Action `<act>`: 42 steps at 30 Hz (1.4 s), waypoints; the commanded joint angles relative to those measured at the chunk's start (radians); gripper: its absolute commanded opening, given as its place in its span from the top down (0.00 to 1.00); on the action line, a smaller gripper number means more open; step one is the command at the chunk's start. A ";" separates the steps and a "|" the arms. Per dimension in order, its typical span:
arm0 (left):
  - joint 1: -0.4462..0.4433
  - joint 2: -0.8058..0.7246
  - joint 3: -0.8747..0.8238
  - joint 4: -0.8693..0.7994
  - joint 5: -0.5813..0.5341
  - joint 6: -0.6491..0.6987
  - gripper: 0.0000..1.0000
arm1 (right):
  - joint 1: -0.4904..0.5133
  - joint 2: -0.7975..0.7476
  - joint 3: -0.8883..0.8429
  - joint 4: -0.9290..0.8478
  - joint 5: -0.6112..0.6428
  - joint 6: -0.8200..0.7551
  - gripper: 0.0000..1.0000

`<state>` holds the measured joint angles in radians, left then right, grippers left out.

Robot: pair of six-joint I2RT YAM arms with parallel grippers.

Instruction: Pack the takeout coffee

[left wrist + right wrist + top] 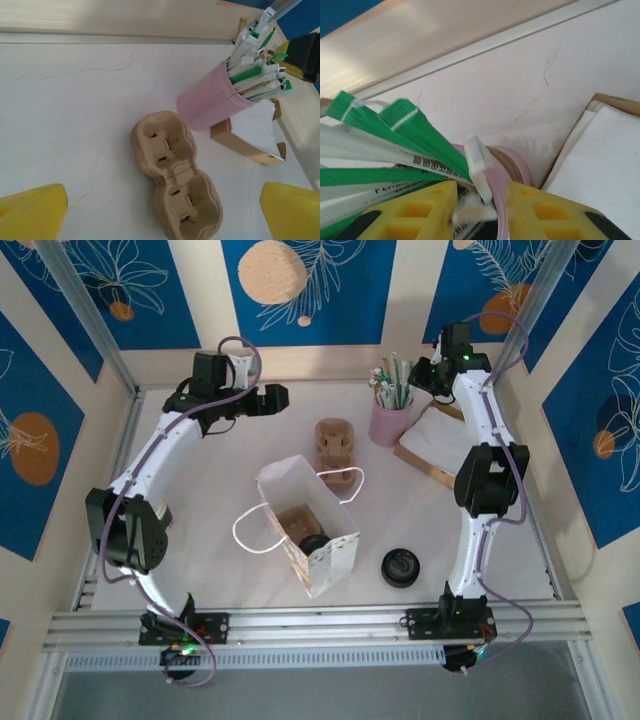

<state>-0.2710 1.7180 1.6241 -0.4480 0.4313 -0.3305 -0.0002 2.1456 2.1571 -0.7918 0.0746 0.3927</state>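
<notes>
A white paper bag (333,552) stands open at the table's middle. Inside it sit a brown carrier (294,520) and the black lid of the takeout coffee (314,543); the cup under the lid is hidden. My right gripper (421,374) hangs over the pink cup of straws (390,421). Its jaws (482,207) are part closed, with a white wrapped straw (479,162) and the pink rim (512,162) in the gap between them. My left gripper (276,397) is wide open at the back, with nothing between its jaws (162,212), to the left of a second brown two-cup carrier (175,175).
That second carrier (335,447) lies behind the bag. A black round lid (400,567) lies on the table right of the bag; whether a cup is under it I cannot tell. A wooden holder of white napkins (438,440) sits right of the pink cup.
</notes>
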 commanded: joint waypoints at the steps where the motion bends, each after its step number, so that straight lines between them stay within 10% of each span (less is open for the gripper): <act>1: -0.010 0.018 -0.004 0.017 0.038 0.024 0.01 | 0.005 0.030 0.046 0.007 -0.011 -0.026 0.72; 19: -0.014 -0.025 -0.024 0.012 0.035 0.022 0.01 | 0.099 -0.061 0.035 -0.025 0.229 -0.127 0.95; 42: -0.022 -0.438 -0.252 0.104 -0.014 -0.047 0.00 | 0.303 -0.704 -0.219 -0.004 0.284 -0.103 0.95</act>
<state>-0.2829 1.3506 1.4040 -0.3786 0.4183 -0.3573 0.2615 1.5448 1.9610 -0.7811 0.3672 0.2752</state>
